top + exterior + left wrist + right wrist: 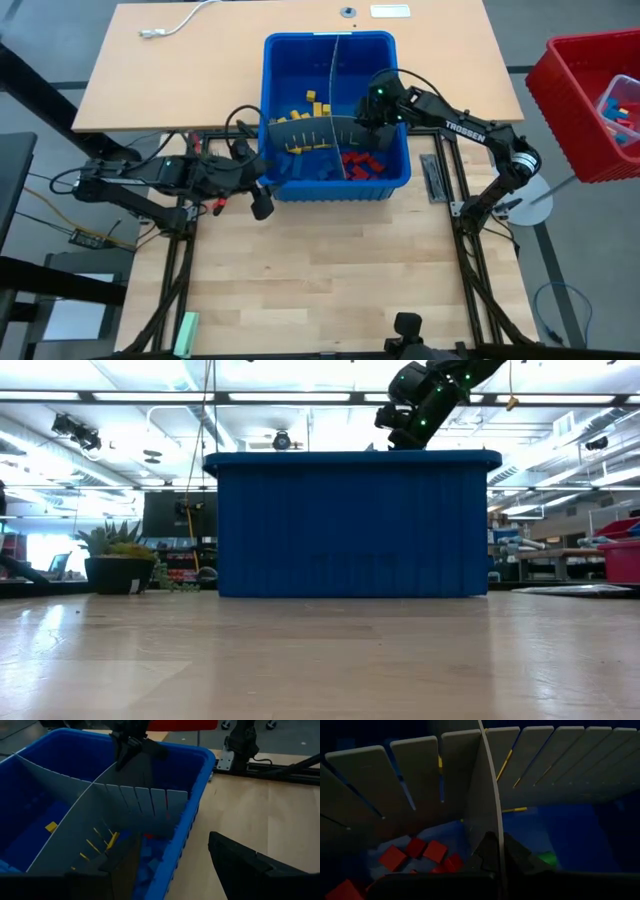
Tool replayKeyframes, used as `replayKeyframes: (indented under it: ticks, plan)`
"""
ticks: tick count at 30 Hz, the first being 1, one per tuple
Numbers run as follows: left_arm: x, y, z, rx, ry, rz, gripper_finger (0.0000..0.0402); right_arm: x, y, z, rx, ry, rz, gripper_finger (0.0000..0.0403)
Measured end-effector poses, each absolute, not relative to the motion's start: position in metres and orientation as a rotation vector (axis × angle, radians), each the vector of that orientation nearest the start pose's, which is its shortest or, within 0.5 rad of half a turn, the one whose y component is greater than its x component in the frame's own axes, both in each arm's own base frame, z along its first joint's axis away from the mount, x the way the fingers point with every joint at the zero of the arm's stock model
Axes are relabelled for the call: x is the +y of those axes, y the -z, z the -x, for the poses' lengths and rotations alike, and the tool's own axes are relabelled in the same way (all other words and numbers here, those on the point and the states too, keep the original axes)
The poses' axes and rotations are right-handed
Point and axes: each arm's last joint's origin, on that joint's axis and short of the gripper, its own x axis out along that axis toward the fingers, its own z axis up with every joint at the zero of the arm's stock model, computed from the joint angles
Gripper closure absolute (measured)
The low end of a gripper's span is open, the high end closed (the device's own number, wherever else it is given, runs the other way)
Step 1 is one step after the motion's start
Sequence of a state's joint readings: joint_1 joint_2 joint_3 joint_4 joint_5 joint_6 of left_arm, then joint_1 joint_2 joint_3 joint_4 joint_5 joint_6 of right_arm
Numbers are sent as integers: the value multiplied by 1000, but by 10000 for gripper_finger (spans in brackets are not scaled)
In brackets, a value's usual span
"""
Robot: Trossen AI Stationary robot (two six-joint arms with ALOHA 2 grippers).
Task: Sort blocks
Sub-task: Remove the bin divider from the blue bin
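Red blocks (362,164) are being kept in the blue bin (398,178) at its right front corner, under the closed, empty right gripper (372,122); the left gripper (262,203) is being held partly open, empty, beside the bin's left front corner.

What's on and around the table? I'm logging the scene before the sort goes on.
bin: one, blue, table centre
dividers: grey, crossing inside bin
yellow blocks: several, far-left compartment
red blocks: several, near-right compartment
crate: one, red, beyond table's right edge
cable: one, white, far-left corner
left end effector: open, at bin's near-left corner
right end effector: shut, inside bin
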State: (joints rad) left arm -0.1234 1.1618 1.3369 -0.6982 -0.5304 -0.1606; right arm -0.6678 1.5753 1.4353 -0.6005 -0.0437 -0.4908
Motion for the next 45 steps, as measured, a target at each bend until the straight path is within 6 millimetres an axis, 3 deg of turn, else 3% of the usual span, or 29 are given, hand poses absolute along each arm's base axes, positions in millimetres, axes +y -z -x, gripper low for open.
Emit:
replayKeyframes:
  ticks: [11, 16, 20, 27, 34, 40, 45]
  plan:
    - [-10, -402, -237, 431, -453, -43, 158, -212, -328, -271, 826, 404, 193, 403]
    - [5, -407, -246, 363, -448, -24, 158, -212, -328, -271, 826, 404, 192, 403]
    - [20, -403, -266, 328, -410, -20, 158, -212, -328, -271, 826, 405, 192, 403]
    - [56, -377, -314, 301, -357, -22, 159, -212, -328, -271, 825, 405, 192, 403]
    - [88, -339, -356, 304, -326, -5, 178, -212, -328, -271, 822, 411, 179, 403]
    - [103, -301, -376, 408, -345, -13, 190, -212, -328, -271, 822, 411, 178, 403]
    - [109, -288, -383, 432, -358, 15, 191, -212, -328, -271, 822, 409, 177, 403]
